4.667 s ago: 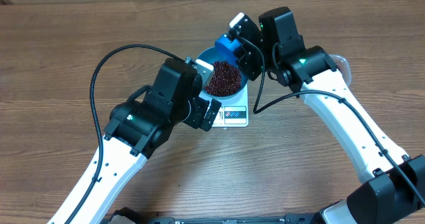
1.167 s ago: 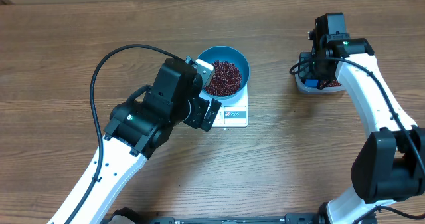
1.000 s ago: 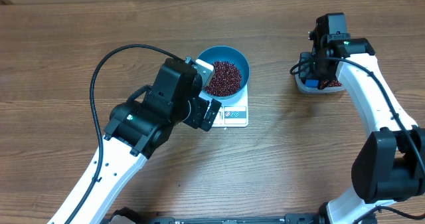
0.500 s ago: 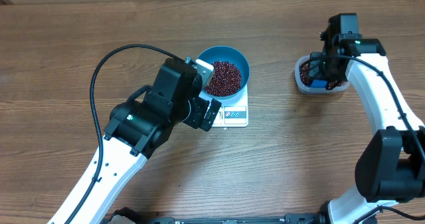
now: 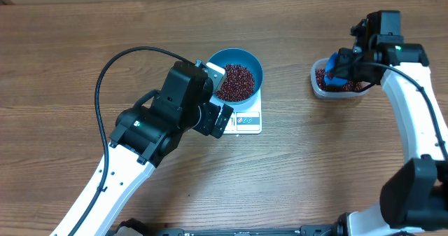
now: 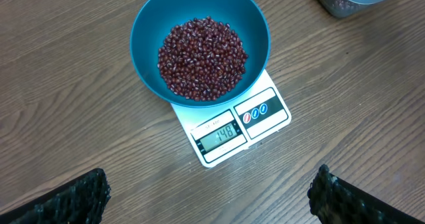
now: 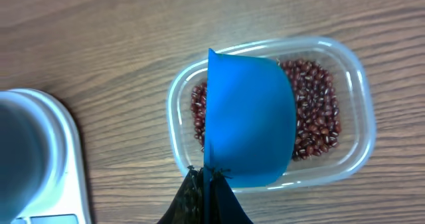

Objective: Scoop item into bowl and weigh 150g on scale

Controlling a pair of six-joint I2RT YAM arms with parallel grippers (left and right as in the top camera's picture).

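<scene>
jaws pinched shut, my right gripper (image 7: 207,184) carries the blue scoop (image 7: 249,117) over the clear tub (image 7: 352,71), where the spare beans (image 7: 312,111) lie, well apart from the scale (image 6: 265,108). i judge it is placed there to fetch a small top-up. my left gripper (image 6: 209,201) hangs above the scale with jaws wide and empty, so its camera looks straight down on the display. the blue bowl (image 6: 149,24) sits on the platform with its heap of beans (image 6: 201,58), and the display seems to read 148, just short.
</scene>
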